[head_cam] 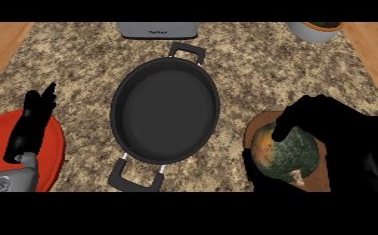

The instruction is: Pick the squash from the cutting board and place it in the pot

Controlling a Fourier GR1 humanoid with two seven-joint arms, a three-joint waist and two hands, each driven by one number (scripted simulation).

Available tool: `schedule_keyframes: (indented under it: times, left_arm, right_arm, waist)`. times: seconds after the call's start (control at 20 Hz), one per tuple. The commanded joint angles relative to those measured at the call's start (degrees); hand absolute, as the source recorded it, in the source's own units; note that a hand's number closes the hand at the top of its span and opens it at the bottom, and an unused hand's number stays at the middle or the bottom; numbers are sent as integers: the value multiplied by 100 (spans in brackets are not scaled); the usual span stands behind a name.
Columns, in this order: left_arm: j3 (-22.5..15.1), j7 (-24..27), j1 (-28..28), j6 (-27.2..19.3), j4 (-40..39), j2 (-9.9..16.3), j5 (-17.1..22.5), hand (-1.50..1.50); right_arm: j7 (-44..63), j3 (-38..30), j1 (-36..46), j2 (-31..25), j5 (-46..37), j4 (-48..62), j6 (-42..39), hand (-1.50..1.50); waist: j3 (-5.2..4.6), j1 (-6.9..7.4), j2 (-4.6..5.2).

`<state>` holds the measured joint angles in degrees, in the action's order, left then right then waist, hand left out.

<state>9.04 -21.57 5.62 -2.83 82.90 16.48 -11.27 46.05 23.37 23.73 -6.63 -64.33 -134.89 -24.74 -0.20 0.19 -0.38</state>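
- Two hands in view: right hand (pixel 325 124) curled over squash (pixel 284 151), fingers (pixel 284 129) wrapping it, on board (pixel 255 129).
- Left hand (pixel 29 124) resting by red plate (pixel 48 149), fingers straight.
- Pot (pixel 164 111) mid-worktop (pixel 81 64).

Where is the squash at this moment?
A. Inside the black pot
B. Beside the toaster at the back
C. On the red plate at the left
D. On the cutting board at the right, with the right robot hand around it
D: the squash lies on the cutting board, the right robot hand curled over it, while the pot holds nothing.
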Motion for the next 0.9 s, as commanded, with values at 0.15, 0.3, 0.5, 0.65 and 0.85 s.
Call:
schedule_keyframes:
  times: [0.15,0.3,0.5,0.65,0.85]
  left_arm:
    - [-59,-64,145,13,-52,-83,-20,0]
    - [125,220,43,140,-255,74,80,0]
    - [-70,-97,188,80,0,-69,-30,0]
    - [-45,-169,-111,94,394,-47,-18,0]
    - [-1,-19,277,-9,-76,-58,-105,0]
  right_arm:
    - [1942,191,2280,647,715,1008,-579,150]
    - [1943,3,2639,654,1040,1847,-80,150]
    - [2000,40,3153,659,1492,2930,421,150]
    - [1885,217,3035,660,1800,3347,644,150]
    - [1724,470,2766,661,2059,4030,1493,150]
  waist:
    - [-3,83,10]
    - [4,86,34]
    - [10,108,37]
    - [16,111,30]
    - [15,84,53]
